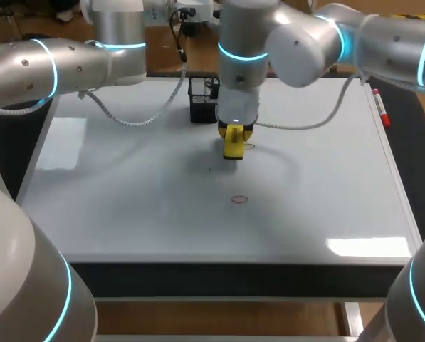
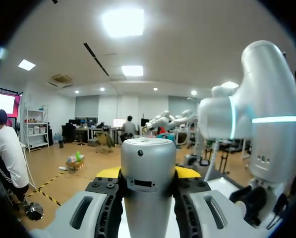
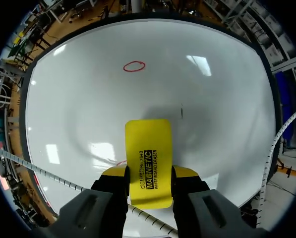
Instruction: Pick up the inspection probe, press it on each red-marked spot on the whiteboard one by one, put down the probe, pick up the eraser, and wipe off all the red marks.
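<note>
**Eraser in the right end effector, one red ring ahead of it**

The right end effector (image 3: 148, 173) holds the yellow eraser (image 3: 148, 148), one finger pressed on each flat side, at a narrow width. The eraser sticks straight out past the fingertips toward the whiteboard (image 1: 127, 185), which covers the surface. I cannot tell whether its far end touches the board.

Ahead of this end effector, apart from the eraser, lies a red ring (image 3: 134, 66) drawn on the board. A short red stroke (image 3: 120, 162) shows just beside the eraser, close to one finger and partly hidden by it. A small dark tick (image 3: 182, 111) sits on the board just off the eraser's other side.

Behind the right end effector stands a black holder (image 1: 203, 100), near it. A red marker (image 1: 380, 107) lies well apart from it, at the board's edge.

The left end effector (image 2: 148, 172) is raised and faces the room. It holds a silver cylinder, seemingly the inspection probe (image 2: 148, 163), with a finger close on either side.
</note>
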`<action>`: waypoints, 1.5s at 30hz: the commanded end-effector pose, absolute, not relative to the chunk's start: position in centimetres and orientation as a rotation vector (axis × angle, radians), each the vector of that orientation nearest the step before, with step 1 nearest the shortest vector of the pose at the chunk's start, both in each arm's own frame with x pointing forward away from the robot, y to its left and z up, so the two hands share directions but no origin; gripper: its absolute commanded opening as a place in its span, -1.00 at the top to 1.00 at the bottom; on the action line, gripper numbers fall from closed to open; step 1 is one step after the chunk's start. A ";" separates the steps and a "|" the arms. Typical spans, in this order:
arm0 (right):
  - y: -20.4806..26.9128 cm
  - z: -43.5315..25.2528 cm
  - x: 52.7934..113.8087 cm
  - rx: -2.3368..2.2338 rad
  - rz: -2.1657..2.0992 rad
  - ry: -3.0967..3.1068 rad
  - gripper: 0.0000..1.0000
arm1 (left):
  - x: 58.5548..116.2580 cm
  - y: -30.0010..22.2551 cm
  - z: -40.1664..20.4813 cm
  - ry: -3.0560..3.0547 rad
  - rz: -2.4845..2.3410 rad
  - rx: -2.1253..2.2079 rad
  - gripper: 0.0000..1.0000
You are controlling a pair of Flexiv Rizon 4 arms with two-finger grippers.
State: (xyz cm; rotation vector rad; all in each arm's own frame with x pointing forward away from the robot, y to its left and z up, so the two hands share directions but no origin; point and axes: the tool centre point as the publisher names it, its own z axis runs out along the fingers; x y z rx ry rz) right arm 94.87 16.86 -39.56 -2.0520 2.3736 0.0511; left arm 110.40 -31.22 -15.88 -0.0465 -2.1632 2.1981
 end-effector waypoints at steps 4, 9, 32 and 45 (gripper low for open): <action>17.3 -40.5 95.6 -2.104 -0.005 2.408 1.00 | 110.5 -31.2 -15.7 -2.163 2.195 -0.048 1.00; 16.8 -41.2 95.6 -2.102 0.005 2.413 1.00 | 110.5 -31.2 -15.7 -2.163 2.195 -0.048 1.00; 13.7 -42.8 95.4 -1.977 0.097 2.520 1.00 | 110.5 -31.2 -15.7 -2.163 2.195 -0.048 1.00; 9.9 -42.3 94.8 -1.853 0.087 2.614 1.00 | 110.5 -31.2 -15.7 -2.163 2.195 -0.048 1.00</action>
